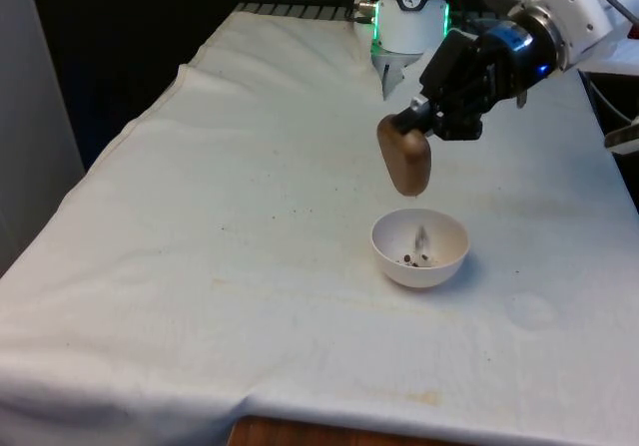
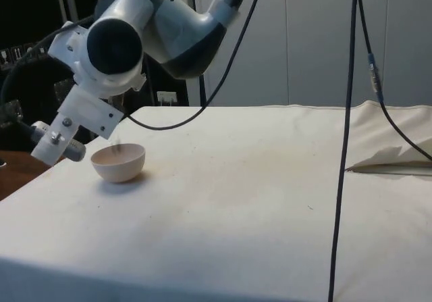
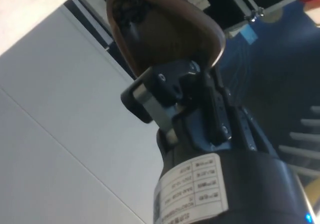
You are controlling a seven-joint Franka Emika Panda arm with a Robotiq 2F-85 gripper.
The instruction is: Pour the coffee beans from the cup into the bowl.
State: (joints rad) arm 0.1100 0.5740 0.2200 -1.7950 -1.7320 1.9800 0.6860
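Coffee beans (image 1: 414,258) are lying at the bottom of the white bowl (image 1: 420,248), a few dark ones, and a blurred streak is dropping just above them from the cup's mouth. You are looking at a brown cup (image 1: 404,158) that the gripper (image 1: 414,119) is clamping by its upper end, tipped so far over that its opening is facing down toward the bowl. The cup is hanging directly above the bowl, apart from it, not touching the rim. In the wrist view you are seeing the cup (image 3: 160,33) from behind, with the two black fingers (image 3: 172,86) pinching its wall and a few beans clinging inside near the lip. From the side, the bowl (image 2: 119,162) is sitting on the white cloth (image 2: 256,180) near the table's edge, and the arm is leaning over it.
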